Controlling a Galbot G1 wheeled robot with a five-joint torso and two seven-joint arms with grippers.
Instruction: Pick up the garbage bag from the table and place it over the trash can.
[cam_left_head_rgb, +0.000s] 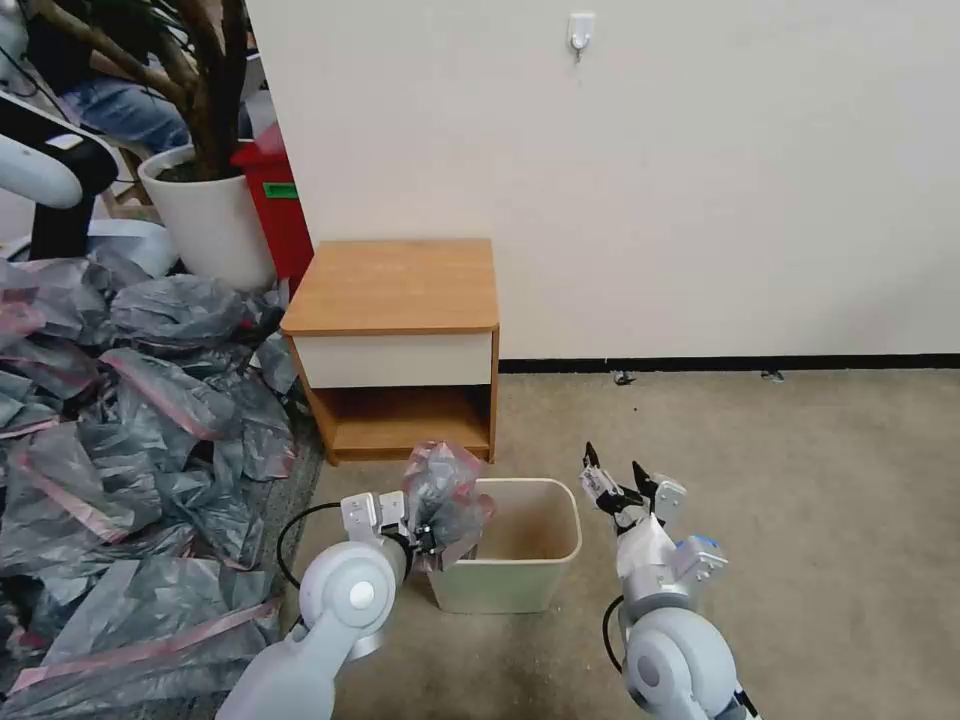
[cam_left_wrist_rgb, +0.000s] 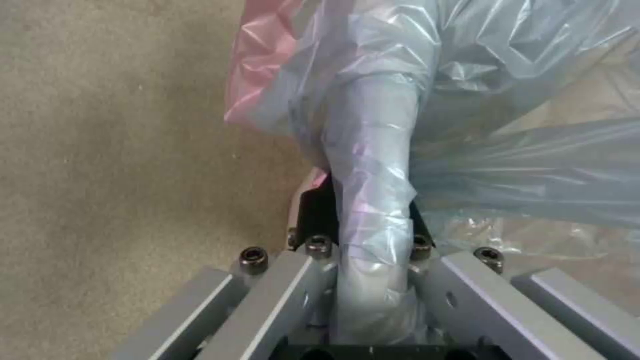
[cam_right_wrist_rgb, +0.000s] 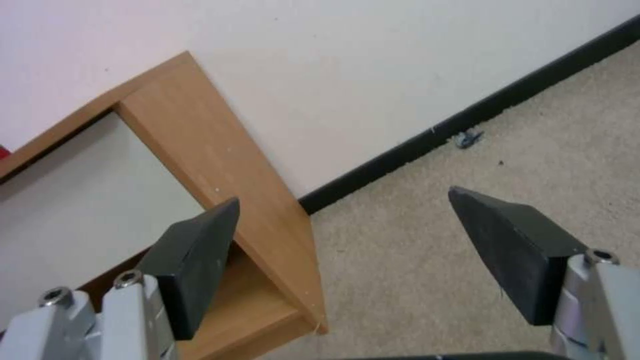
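Observation:
My left gripper (cam_left_head_rgb: 432, 538) is shut on the garbage bag (cam_left_head_rgb: 442, 495), a crumpled grey bundle with a pink band, held at the left rim of the trash can (cam_left_head_rgb: 535, 570). In the left wrist view the bag (cam_left_wrist_rgb: 373, 165) is pinched between the black pads (cam_left_wrist_rgb: 313, 210) and billows out past them. The cream bin stands on the carpet in front of the table (cam_left_head_rgb: 395, 285), whose wooden top is bare. To the right of the bin, my right gripper (cam_left_head_rgb: 615, 472) hangs open with nothing between its fingers (cam_right_wrist_rgb: 193, 255); it points toward the table (cam_right_wrist_rgb: 220, 165) and the wall.
A big heap of grey-and-pink bags (cam_left_head_rgb: 120, 430) covers the floor on the left. Behind it stand a white plant pot (cam_left_head_rgb: 215, 220) and a red box (cam_left_head_rgb: 275, 205). Bare carpet (cam_left_head_rgb: 800, 520) stretches to the right of the bin.

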